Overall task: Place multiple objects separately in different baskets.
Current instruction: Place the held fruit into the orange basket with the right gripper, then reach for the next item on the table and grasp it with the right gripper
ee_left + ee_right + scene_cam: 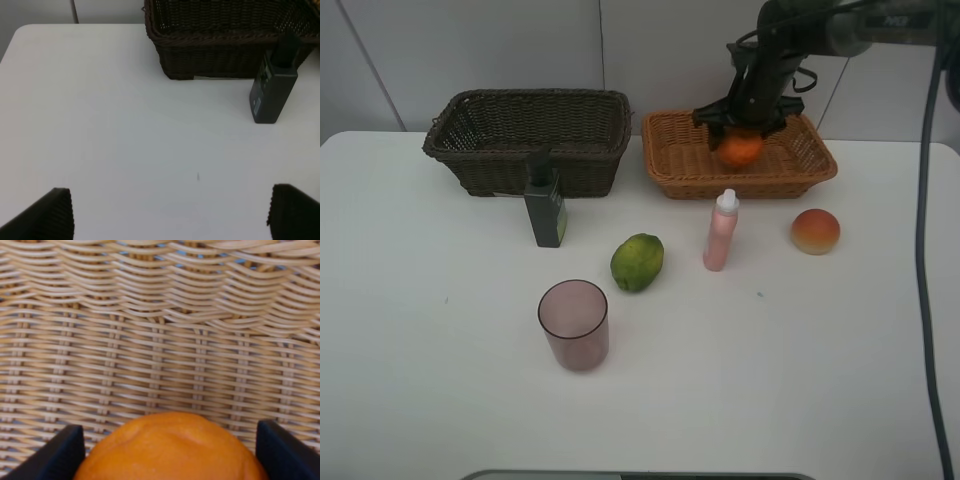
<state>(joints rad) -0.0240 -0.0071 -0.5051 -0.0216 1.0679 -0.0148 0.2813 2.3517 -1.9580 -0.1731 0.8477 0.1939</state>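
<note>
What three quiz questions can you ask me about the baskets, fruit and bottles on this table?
1. True or false: the pink bottle is lying on its side.
2. Which fruit is between the fingers of the right gripper? A) green fruit B) orange C) peach
3. How many things rest on the white table outside the dark brown basket and the orange-tan basket?
Key: 1 false, it stands upright; 2 B; 3 five.

A white table (800, 380) with rounded far corners meets a pale, seamed wall (470, 50) along its far edge. A dark strip (640, 475) lies at its near edge.
</note>
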